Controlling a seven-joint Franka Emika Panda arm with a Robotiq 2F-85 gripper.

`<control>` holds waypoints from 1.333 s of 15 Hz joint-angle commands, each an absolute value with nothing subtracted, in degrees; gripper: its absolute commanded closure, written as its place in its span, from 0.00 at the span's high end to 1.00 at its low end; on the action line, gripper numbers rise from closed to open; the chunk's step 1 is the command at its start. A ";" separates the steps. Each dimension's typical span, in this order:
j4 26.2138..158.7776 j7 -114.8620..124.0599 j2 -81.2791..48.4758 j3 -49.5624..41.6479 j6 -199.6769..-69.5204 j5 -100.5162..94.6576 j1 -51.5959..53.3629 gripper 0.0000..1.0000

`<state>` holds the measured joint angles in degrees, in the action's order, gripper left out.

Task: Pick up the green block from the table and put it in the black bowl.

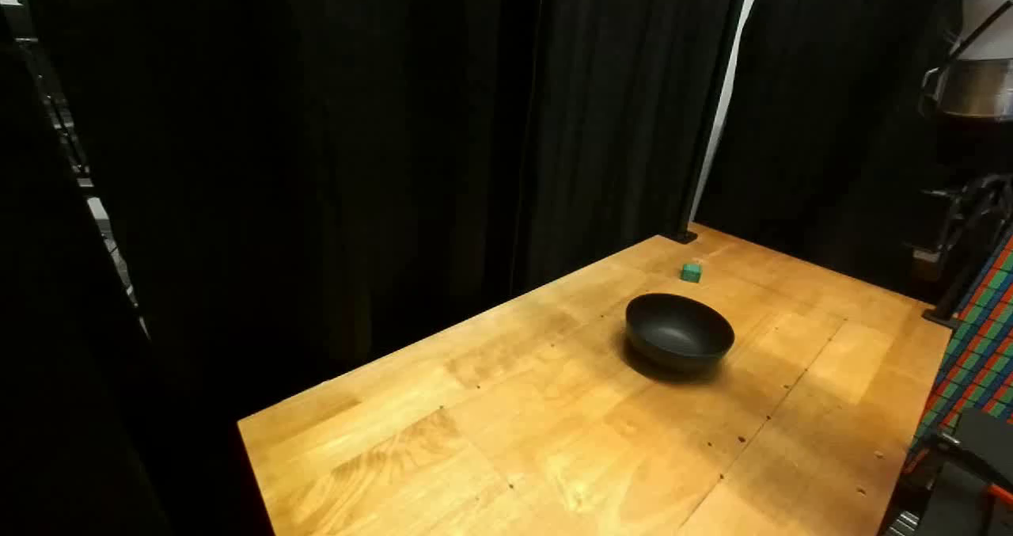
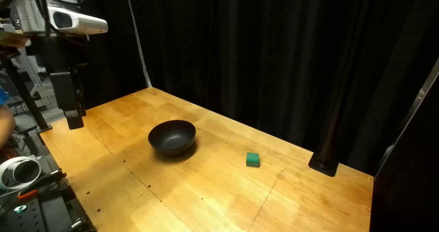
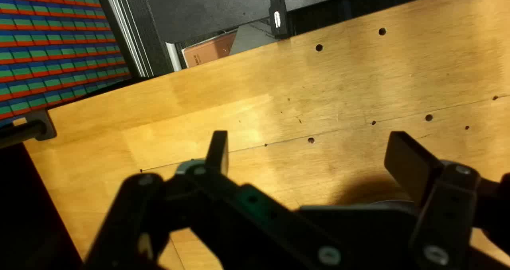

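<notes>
On the table [image 2: 212,194], apart from the black bowl [image 2: 172,137], I see the green block [image 2: 252,160] sitting by itself, so I judge neither half of the task done: reaching, gripping, carrying and releasing are all left. The wrist view shows my claw [image 3: 308,148] spread wide, its fingers [image 3: 217,152] well apart with table showing through the gap; it holds nothing and, as far as I can tell, touches nothing.

Fingers [image 3: 412,165] wide apart, approx. vert.
</notes>
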<state>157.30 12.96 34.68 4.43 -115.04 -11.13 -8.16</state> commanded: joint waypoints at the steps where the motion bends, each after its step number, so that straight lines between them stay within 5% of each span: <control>1: 157.18 13.34 34.66 3.70 -114.85 -11.54 -7.39 1.00; 4: 157.16 13.34 34.73 3.70 -114.85 -11.54 -7.39 1.00; 13: 142.91 37.39 2.79 4.84 -138.67 -14.60 -10.21 1.00; 20: 121.56 57.33 -21.20 -4.93 -148.38 -15.40 -4.25 1.00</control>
